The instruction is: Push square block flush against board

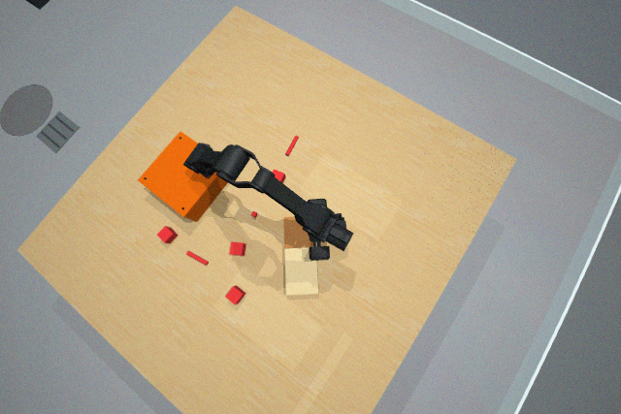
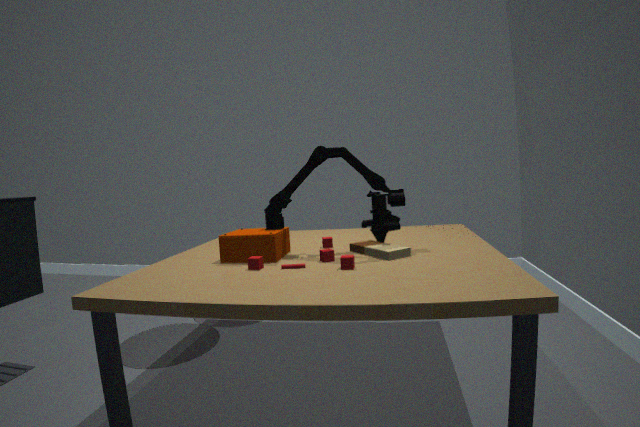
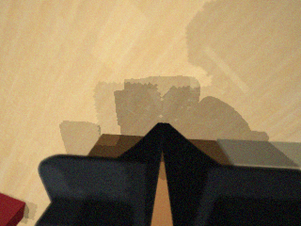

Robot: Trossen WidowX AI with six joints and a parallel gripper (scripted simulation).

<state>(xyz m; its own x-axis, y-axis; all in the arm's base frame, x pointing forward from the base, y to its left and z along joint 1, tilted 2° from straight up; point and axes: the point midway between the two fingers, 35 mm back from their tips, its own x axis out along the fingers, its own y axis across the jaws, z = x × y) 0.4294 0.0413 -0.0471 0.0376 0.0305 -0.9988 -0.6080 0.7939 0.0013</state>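
"Claw (image 1: 317,238) (image 2: 381,240) (image 3: 163,128) first: how does it stand?"

"Clenched on nothing, low by the brown square block (image 1: 294,234) (image 2: 360,247) (image 3: 209,150). I can't tell if it touches."

"And the pale board (image 1: 301,272) (image 2: 388,251) (image 3: 261,152)?"

"At the block's six o'clock, seen from above. The sides appear to meet, with the nine o'clock edges about even."

"So what's best?"

"Check the seam. If it's closed, rise straight up, without dragging sideways; otherwise nudge low and square towards six. Farther out, avoid the red cube (image 1: 237,248) (image 2: 326,255) towards nine."
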